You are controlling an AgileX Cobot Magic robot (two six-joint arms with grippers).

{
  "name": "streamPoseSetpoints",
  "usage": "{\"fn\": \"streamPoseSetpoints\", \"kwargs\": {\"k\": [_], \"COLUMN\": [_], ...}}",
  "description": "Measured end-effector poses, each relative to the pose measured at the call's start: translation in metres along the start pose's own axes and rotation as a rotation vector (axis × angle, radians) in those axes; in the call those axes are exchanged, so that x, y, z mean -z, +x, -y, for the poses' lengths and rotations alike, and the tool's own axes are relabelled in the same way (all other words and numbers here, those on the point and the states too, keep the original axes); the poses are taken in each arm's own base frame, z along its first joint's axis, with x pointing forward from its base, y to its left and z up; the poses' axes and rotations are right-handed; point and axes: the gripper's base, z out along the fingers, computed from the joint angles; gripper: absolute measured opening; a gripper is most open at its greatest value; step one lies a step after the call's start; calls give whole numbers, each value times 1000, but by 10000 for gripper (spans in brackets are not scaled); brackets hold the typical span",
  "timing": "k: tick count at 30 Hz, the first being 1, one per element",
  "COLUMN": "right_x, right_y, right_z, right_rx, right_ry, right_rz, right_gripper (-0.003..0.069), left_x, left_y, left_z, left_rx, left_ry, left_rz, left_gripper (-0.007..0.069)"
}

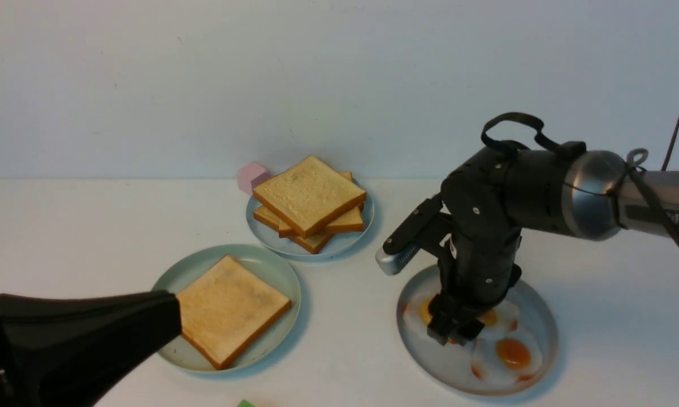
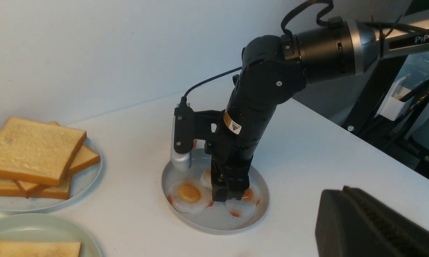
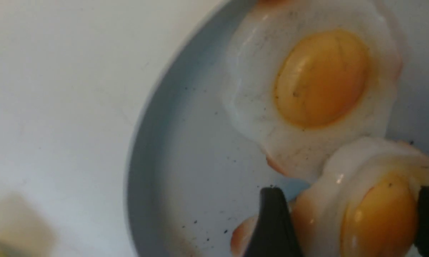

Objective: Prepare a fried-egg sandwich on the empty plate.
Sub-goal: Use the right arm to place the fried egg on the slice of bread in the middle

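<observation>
The mint-green plate [image 1: 258,264] sits front left and holds one golden toast slice [image 1: 230,308]; its rim also shows in the left wrist view [image 2: 32,224]. Three fried eggs lie on a grey plate [image 1: 534,316] at the right. My right gripper [image 1: 455,333] points straight down onto that plate. In the right wrist view its fingers [image 3: 271,221] press either side of one fried egg [image 3: 378,210], which bulges between them; another egg [image 3: 319,76] lies beside it. My left gripper [image 1: 169,319] hovers empty at the mint plate's near-left edge, jaws together [image 2: 339,200].
A stack of plain toast [image 1: 310,198] rests on a grey-blue plate [image 1: 350,240] behind the mint plate. A small pink block [image 1: 252,175] stands behind it near the wall. A green scrap [image 1: 246,403] shows at the table's front edge.
</observation>
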Motion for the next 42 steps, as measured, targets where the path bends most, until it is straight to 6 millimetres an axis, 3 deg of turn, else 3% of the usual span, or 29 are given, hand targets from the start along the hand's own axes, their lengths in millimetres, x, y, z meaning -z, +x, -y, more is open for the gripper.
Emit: {"fn": "streamPoseSetpoints", "kwargs": {"k": [5, 8, 12, 14, 18, 25, 28, 34, 39, 41, 42], "right_x": [9, 37, 68, 90, 104, 78, 56, 34, 28, 24, 24], "right_y": [0, -4, -21, -41, -73, -120, -142, -158, -161, -162, -163], "right_z": [0, -14, -42, -67, -97, -130, -141, -147, -150, -152, -152], "right_rx": [-1, 37, 108, 160, 197, 226, 232, 219, 211, 209, 210], "right_ry": [2, 17, 26, 16, -25, -72, -81, -105, -121, -124, -122], "right_rz": [8, 90, 227, 353, 468, 504, 506, 507, 511, 522, 530], "right_gripper": [488, 488, 488, 488, 488, 486, 486, 486, 482, 297, 246], "left_x": [0, 0, 1, 2, 6, 13, 14, 14, 14, 14, 14], "left_y": [1, 5, 10, 12, 12, 7, 7, 7, 7, 7, 7], "left_z": [0, -3, -8, -16, -31, -40, -40, -40, -40, -40, -40], "left_rx": [-1, -31, -42, -26, 6, 39, 39, 39, 39, 39, 39], "left_ry": [-3, -29, -87, -174, -338, -437, -440, -441, -441, -441, -441], "left_rz": [-8, -55, -109, -132, -133, -75, -70, -69, -69, -69, -69], "left_gripper": [-13, -13, -13, -13, -13, -13, -13, -13, -13, -13, -13]}}
